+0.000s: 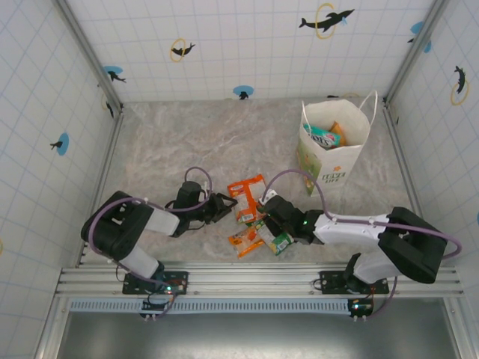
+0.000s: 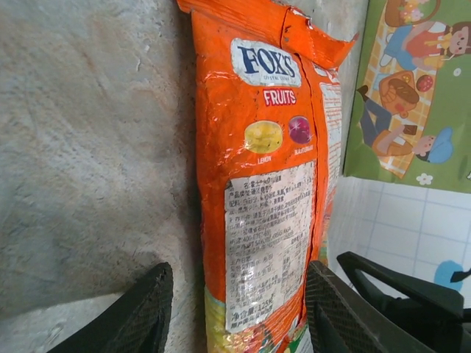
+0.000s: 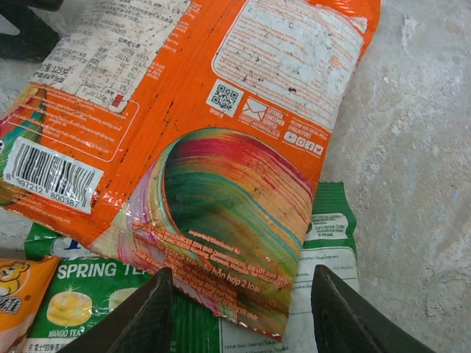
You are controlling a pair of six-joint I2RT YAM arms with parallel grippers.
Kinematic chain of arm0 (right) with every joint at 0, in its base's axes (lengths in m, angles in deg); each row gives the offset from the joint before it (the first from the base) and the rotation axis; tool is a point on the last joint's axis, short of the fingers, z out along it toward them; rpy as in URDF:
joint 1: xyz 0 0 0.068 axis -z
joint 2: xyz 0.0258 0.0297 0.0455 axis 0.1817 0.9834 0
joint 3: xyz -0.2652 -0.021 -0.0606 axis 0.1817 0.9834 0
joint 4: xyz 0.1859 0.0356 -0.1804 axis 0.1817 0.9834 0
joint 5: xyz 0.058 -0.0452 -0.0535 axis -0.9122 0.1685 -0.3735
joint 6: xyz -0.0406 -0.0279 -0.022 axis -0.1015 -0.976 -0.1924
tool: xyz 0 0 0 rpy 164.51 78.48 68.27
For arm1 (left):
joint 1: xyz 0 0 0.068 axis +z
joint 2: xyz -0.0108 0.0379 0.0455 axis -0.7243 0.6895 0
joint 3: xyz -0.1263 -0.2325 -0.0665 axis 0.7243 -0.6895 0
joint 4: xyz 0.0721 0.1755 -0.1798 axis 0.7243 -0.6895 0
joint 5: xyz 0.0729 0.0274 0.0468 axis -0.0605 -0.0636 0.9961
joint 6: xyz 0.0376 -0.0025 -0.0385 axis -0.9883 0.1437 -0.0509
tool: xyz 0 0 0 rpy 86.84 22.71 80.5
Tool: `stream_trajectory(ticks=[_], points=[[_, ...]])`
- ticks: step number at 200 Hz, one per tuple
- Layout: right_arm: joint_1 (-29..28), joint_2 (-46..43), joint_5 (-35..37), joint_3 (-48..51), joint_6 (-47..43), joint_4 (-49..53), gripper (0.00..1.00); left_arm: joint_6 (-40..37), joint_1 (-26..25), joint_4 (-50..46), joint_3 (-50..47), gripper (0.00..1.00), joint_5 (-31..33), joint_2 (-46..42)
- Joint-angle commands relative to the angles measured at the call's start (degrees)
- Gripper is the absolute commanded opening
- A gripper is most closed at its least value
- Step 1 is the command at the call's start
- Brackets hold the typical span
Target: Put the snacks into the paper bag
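Several snacks (image 1: 247, 200) on marbled tabletop (image 1: 172, 142), tiled walls (image 1: 239, 45)

The large glossy orange snack packet (image 2: 257, 184) runs off the left wrist view's bottom edge, its label reading FOX'S FRUITS. In the right wrist view it covers part of a green-and-white flat packet (image 3: 335, 224).

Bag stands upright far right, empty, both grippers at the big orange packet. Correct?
Not empty: the top external view shows packets inside the paper bag. It stands upright at the far right, with the left gripper and right gripper at the big orange packet.
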Motion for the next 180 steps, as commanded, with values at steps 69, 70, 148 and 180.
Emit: stream_trajectory(ticks=[69,70,148,180], points=[[0.8,3.4,-1.1,-1.2,1.0,-3.0,0.51,7.2,-0.8,20.5,-1.8,0.43,-4.1,10.7],[0.8,3.4,-1.1,-1.2,1.0,-3.0,0.51,7.4,-0.8,20.9,-1.8,0.43,-4.1,10.8],[1.2,2.8,-1.0,-1.0,1.2,-3.2,0.5,19.2,-3.3,45.6,-1.8,0.21,-4.1,20.3],[1.1,0.7,0.3,-1.0,1.0,-3.4,0.5,18.5,-3.3,45.9,-2.2,0.09,-3.6,19.4]])
